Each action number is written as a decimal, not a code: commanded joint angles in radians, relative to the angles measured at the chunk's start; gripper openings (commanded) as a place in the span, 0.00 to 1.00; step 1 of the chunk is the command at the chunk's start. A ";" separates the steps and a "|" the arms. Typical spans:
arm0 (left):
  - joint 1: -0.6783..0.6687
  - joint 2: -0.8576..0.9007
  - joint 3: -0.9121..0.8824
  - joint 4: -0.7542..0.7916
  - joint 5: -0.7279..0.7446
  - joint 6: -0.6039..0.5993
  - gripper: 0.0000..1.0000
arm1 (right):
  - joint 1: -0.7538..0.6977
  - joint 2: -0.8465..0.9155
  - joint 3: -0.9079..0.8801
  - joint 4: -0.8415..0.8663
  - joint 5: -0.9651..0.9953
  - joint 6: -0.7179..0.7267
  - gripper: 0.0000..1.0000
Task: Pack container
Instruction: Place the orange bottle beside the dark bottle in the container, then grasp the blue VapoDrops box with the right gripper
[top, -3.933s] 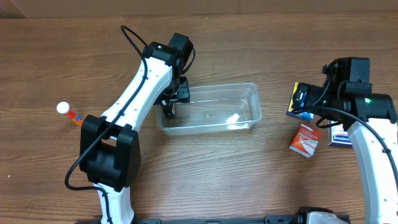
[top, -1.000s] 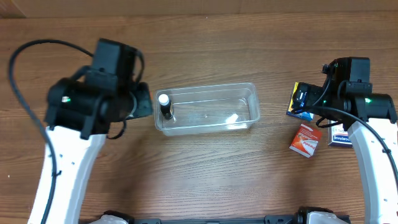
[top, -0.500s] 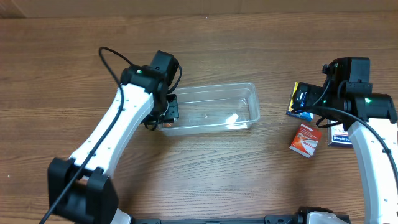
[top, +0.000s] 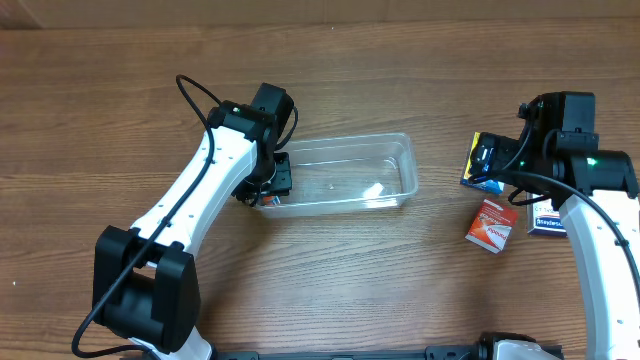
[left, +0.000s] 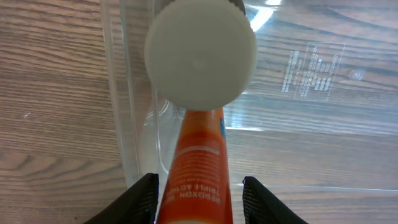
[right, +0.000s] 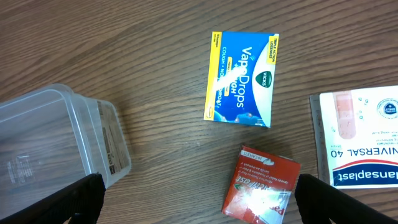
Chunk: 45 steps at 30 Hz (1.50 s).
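the left fingers (left: 138, 200) were opening around an orange tube (left: 200, 168) in the container (top: 345, 172). the right fingers (right: 84, 196) were spread, empty. the container looked light and slippery; best held by its rim.

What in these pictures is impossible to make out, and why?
1. Overhead: the left arm covers the container's left end, so anything lying there is hidden.
2. Left wrist: the orange tube runs off the bottom edge, and its white cap hides what is behind it.
3. Right wrist: the plaster box is cut by the right edge, and glare blots the red box's print.
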 joint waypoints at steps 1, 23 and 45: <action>-0.007 0.011 -0.002 0.000 0.003 0.005 0.47 | -0.002 -0.004 0.033 0.002 -0.002 0.005 1.00; 0.121 -0.286 0.424 -0.193 -0.117 0.046 0.81 | -0.001 -0.037 0.087 -0.039 0.027 0.025 1.00; 0.309 -0.410 0.422 -0.237 -0.091 0.073 1.00 | -0.005 0.605 0.345 -0.035 0.183 0.027 1.00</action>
